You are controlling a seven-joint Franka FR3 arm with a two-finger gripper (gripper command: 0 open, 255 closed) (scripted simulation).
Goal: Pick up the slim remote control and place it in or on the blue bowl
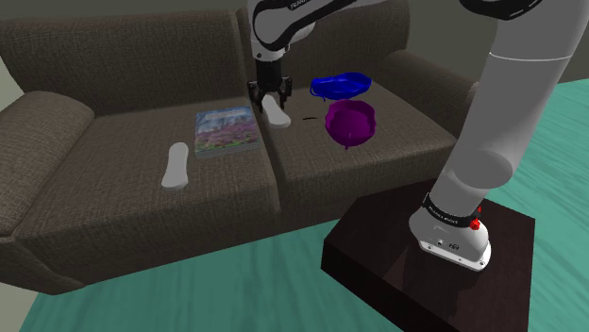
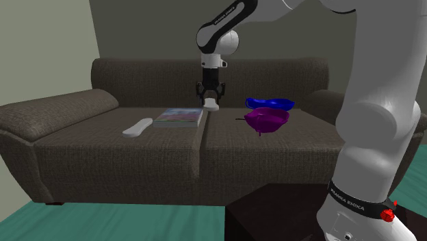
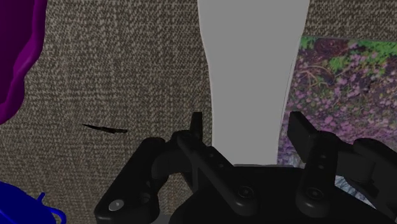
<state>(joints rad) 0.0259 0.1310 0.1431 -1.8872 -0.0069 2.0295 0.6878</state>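
My black gripper is open around one end of a plain pale grey slim remote. The remote points out from the fingers over the seam between the two sofa seat cushions, beside the book's corner. The blue bowl sits at the back of the cushion on the shoulder view's right, a short way from the gripper, behind a purple bowl.
A book with a flowery cover lies by the seam. A second, wider white remote lies further left. A thin dark sliver lies near the purple bowl. The dark stand fronts the brown sofa.
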